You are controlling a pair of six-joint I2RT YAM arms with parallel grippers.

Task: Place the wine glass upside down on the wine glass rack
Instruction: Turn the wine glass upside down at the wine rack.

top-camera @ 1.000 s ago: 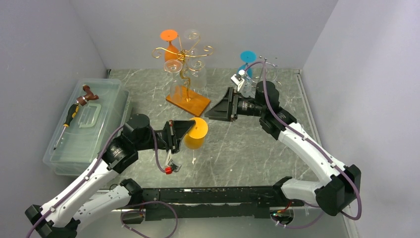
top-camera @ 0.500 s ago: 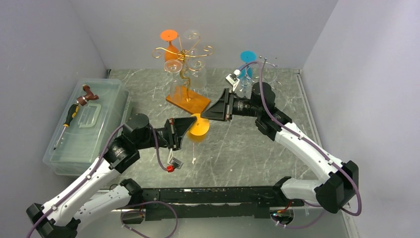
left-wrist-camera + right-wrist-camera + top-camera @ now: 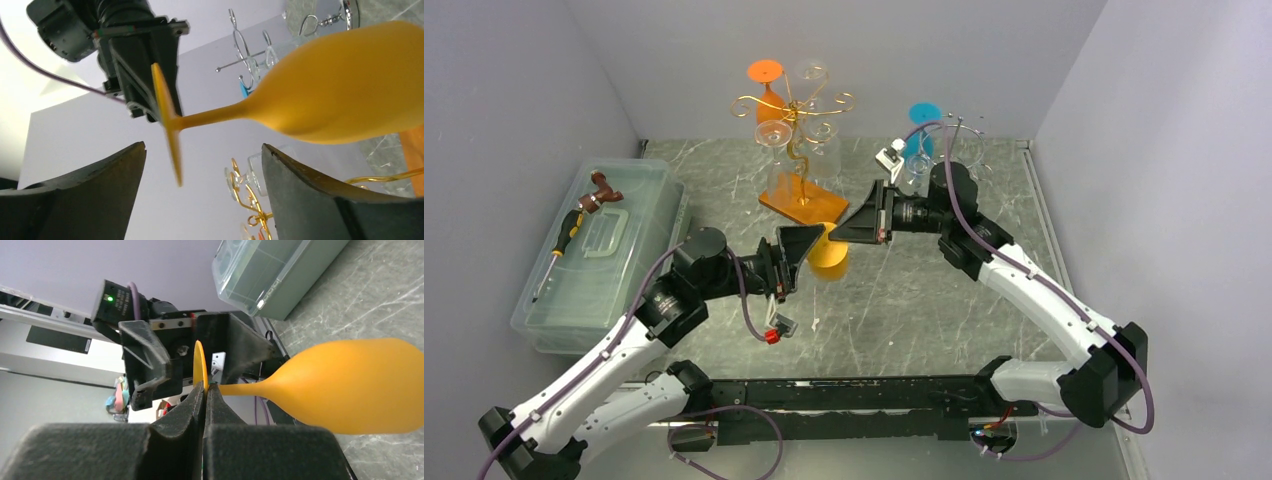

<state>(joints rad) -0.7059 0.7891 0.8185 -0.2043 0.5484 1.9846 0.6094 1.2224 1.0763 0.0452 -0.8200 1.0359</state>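
Note:
The yellow wine glass hangs upside down above the table between both arms, its bowl to the right in the left wrist view. My right gripper is shut on the thin foot disc, pinching its rim. My left gripper is open, its fingers standing apart on either side of the foot without touching it. The gold wire wine glass rack on its wooden base stands just behind, carrying an orange glass and clear glasses upside down.
A clear plastic box with a screwdriver on its lid sits at the left. A second silver wire rack with a blue glass stands at the back right. Grey walls close in the table on three sides.
The right gripper moved left and closed on the glass foot. The left gripper, shut on the glass before, has opened. The glass has shifted slightly towards the rack.

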